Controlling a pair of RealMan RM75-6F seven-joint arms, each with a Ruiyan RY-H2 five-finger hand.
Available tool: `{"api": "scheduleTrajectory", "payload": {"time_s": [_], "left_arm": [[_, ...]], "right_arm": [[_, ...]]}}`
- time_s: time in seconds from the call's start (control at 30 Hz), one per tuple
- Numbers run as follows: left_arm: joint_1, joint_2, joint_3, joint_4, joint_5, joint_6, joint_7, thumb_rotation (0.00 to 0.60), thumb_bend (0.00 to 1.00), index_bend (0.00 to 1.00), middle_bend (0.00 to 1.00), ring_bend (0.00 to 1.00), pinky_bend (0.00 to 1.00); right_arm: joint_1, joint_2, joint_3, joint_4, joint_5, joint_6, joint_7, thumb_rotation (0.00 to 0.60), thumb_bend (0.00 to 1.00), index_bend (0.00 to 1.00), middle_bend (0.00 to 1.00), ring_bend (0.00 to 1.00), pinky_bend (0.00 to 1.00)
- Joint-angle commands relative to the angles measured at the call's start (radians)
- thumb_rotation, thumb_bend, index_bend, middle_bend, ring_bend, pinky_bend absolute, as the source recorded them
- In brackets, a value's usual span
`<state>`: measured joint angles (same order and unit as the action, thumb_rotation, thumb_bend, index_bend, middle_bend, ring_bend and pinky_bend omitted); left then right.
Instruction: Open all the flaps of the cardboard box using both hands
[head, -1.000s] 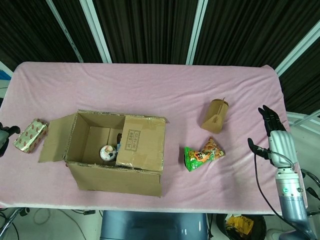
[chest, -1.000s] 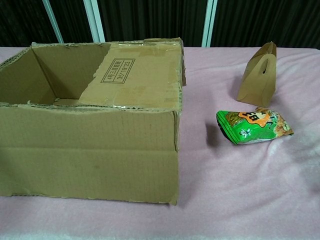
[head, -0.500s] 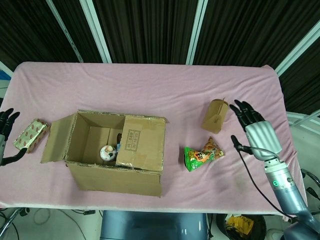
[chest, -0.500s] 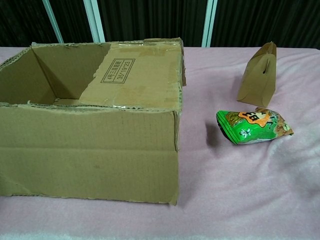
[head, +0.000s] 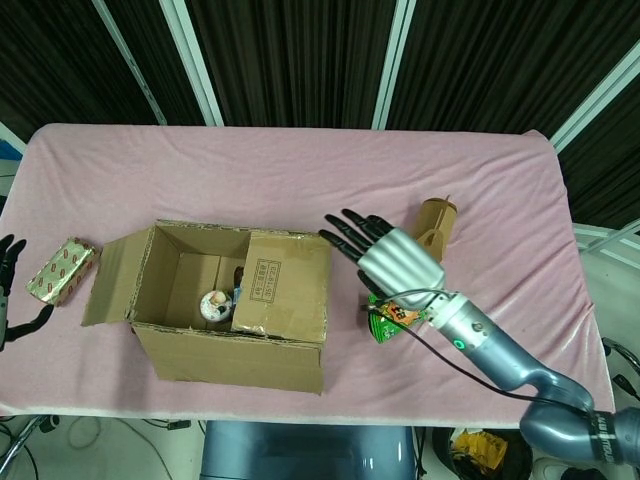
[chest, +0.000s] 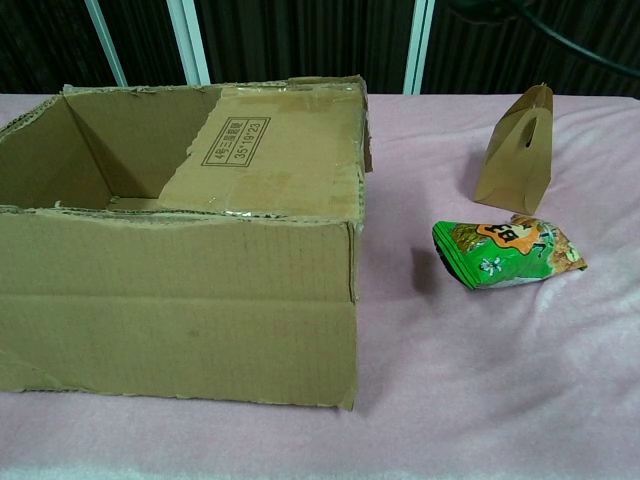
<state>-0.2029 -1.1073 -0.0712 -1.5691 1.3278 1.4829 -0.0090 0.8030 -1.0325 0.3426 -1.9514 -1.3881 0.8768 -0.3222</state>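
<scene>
Now 1 corrugated cardboard box sits on pink cloth; right of it, the right hand hovers, fingers spread, above 1 crinkly green snack bag; left hand spread too.

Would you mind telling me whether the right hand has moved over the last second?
Yes. The right hand has swept left from the table's right edge, past the brown paper carton, toward the cardboard box.

Lab — pink-draped table, dark blinds
</scene>
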Motion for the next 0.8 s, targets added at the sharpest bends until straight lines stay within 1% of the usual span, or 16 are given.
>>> {"api": "scheduleTrajectory", "payload": {"time_s": [0.03, 0.1, 0.17, 0.27, 0.53, 0.6, 0.8], "left_arm": [[0.004, -0.013, -0.001, 0.019, 0.013, -0.003, -0.034, 0.600, 0.20, 0.00, 0.00, 0.00, 0.00], [0.005, -0.016, -0.004, 0.023, 0.019, -0.003, -0.053, 0.600, 0.20, 0.00, 0.00, 0.00, 0.00], [0.006, -0.018, -0.005, 0.030, 0.024, -0.007, -0.073, 0.600, 0.20, 0.00, 0.00, 0.00, 0.00], [0.006, -0.020, -0.004, 0.041, 0.030, -0.019, -0.093, 0.600, 0.20, 0.00, 0.00, 0.00, 0.00], [0.006, -0.019, -0.017, 0.057, 0.020, -0.043, -0.125, 0.600, 0.20, 0.00, 0.00, 0.00, 0.00], [0.006, -0.018, -0.021, 0.058, 0.017, -0.048, -0.131, 0.600, 0.20, 0.00, 0.00, 0.00, 0.00], [0.005, -0.017, -0.027, 0.062, 0.010, -0.063, -0.141, 0.600, 0.20, 0.00, 0.00, 0.00, 0.00]], "right_arm": [[0.108, -0.077, 0.037, 0.025, 0.078, -0.092, -0.060, 0.600, 0.82, 0.04, 0.07, 0.02, 0.24], [0.150, -0.108, 0.042, 0.045, 0.104, -0.124, -0.077, 0.600, 0.89, 0.07, 0.09, 0.04, 0.24], [0.202, -0.157, 0.046, 0.081, 0.142, -0.158, -0.099, 0.600, 0.93, 0.13, 0.12, 0.07, 0.25], [0.271, -0.230, 0.044, 0.141, 0.201, -0.189, -0.130, 0.600, 0.95, 0.22, 0.18, 0.12, 0.25], [0.400, -0.369, 0.022, 0.275, 0.292, -0.232, -0.183, 0.600, 0.98, 0.35, 0.30, 0.19, 0.25], [0.419, -0.392, 0.015, 0.301, 0.308, -0.238, -0.186, 0.600, 0.98, 0.37, 0.31, 0.20, 0.25], [0.462, -0.453, -0.011, 0.364, 0.332, -0.250, -0.194, 0.600, 0.98, 0.37, 0.32, 0.20, 0.25]]}}
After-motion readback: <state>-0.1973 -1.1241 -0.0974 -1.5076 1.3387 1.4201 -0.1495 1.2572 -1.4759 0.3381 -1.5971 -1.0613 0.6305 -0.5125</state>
